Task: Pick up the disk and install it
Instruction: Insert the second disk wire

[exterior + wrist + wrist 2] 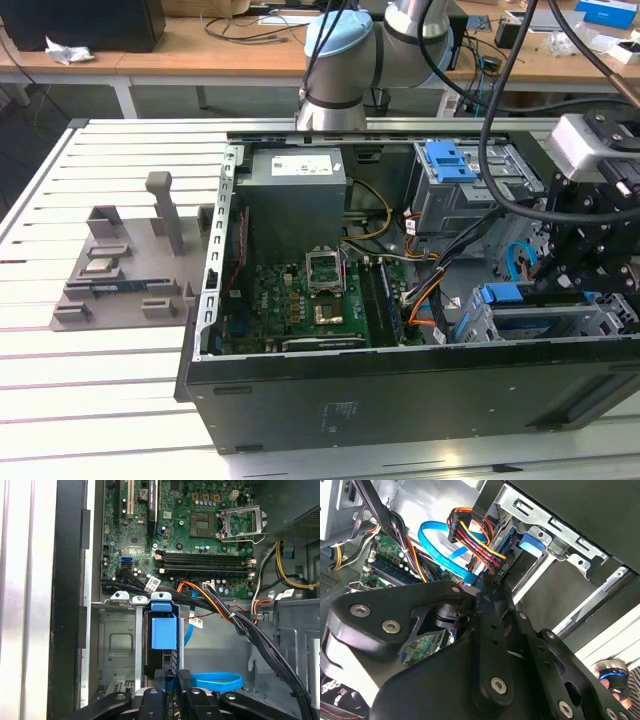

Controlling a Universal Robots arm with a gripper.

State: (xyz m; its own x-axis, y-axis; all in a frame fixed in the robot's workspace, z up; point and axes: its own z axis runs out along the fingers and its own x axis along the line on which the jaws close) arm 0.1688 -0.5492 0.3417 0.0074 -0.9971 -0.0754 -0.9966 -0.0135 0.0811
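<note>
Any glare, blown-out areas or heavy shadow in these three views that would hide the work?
Exterior view: even light, case interior readable. First wrist view: the slatted table is washed out bright; motherboard is clear. Second wrist view: the dark gripper linkage blocks much, and the case wall is bright.

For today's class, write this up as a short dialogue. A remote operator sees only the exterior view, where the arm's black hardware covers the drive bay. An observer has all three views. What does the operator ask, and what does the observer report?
Operator: Where is the gripper, relative to the drive?
Observer: In the first wrist view the gripper is close to one end of the disk, which stands edge-on in the bay cage with its blue rail facing the camera.
Operator: Are there any cables nearby?
Observer: In the second wrist view a flat blue cable and a bundle of coloured wires run close past the gripper's tip.
</note>
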